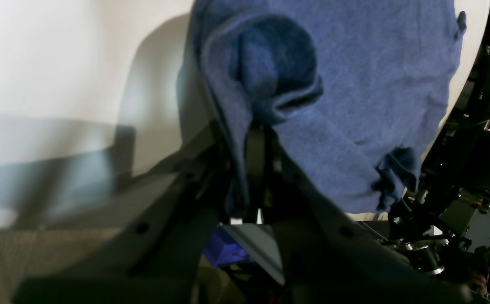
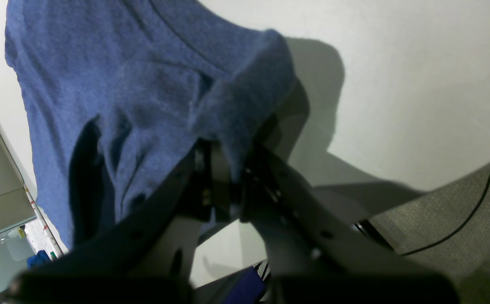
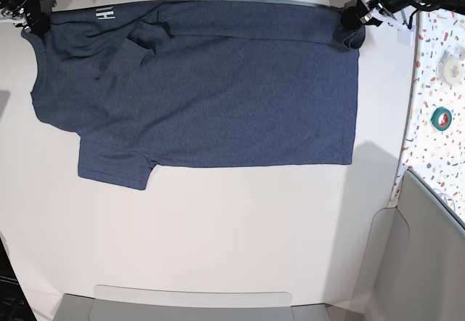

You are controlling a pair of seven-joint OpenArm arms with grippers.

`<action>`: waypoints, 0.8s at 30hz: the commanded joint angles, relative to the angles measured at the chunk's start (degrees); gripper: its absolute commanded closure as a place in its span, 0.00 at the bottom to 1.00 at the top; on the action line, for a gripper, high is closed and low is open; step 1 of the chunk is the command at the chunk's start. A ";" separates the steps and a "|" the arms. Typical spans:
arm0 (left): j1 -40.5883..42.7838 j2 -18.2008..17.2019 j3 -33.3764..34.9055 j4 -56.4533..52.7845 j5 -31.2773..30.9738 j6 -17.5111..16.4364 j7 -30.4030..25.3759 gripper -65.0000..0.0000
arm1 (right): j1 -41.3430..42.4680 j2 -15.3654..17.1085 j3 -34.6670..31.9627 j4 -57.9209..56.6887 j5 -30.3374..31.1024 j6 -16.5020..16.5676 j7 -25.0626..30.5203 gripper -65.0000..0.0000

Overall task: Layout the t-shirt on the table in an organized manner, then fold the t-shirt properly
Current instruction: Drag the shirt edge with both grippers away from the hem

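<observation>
Spread across the far half of the white table [image 3: 218, 234]: the navy t-shirt [image 3: 218, 96], lying mostly flat, collar end toward the base view's left, hem toward its right, one short sleeve [image 3: 116, 167] pointing at the near edge. Folded over near the top left, a flap of fabric showing a scrap of white lettering [image 3: 104, 14].

Clamped on the shirt's far left corner in the base view, the right gripper [image 3: 34, 17], jaws together on a pinch of cloth. Seen from the right wrist, that same gripper [image 2: 230, 177] closed on a bunched fold of blue fabric, the rest of the garment draping away to the upper left over the white tabletop [image 2: 396, 84].

At the far right corner in the base view, the left gripper [image 3: 354, 17], likewise closed on the hem. From the left wrist, that gripper [image 1: 255, 139] pinched tight on a rolled lip of fabric, cloth trailing down between the fingers, the shirt's body [image 1: 375, 84] stretching off to the right toward the table edge.

Along the base view's right side, a speckled terrazzo strip [image 3: 429, 118] carrying a roll of green tape [image 3: 440, 118] and a roll of white tape [image 3: 452, 63]. Grey panels [image 3: 429, 263] at the near and right edges.
</observation>
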 commanded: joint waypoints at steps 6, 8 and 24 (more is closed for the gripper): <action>0.46 0.20 -0.23 0.79 -0.85 -0.03 -0.80 0.97 | -1.35 1.27 0.33 1.15 0.95 0.07 0.66 1.00; 0.46 0.55 -0.23 0.79 -0.85 -0.03 -0.62 0.88 | -1.87 1.27 0.33 2.20 0.95 0.07 0.66 0.94; 3.89 1.34 -5.32 0.97 -0.85 0.06 -0.62 0.62 | -9.61 2.76 0.95 7.92 1.48 -0.02 0.66 0.52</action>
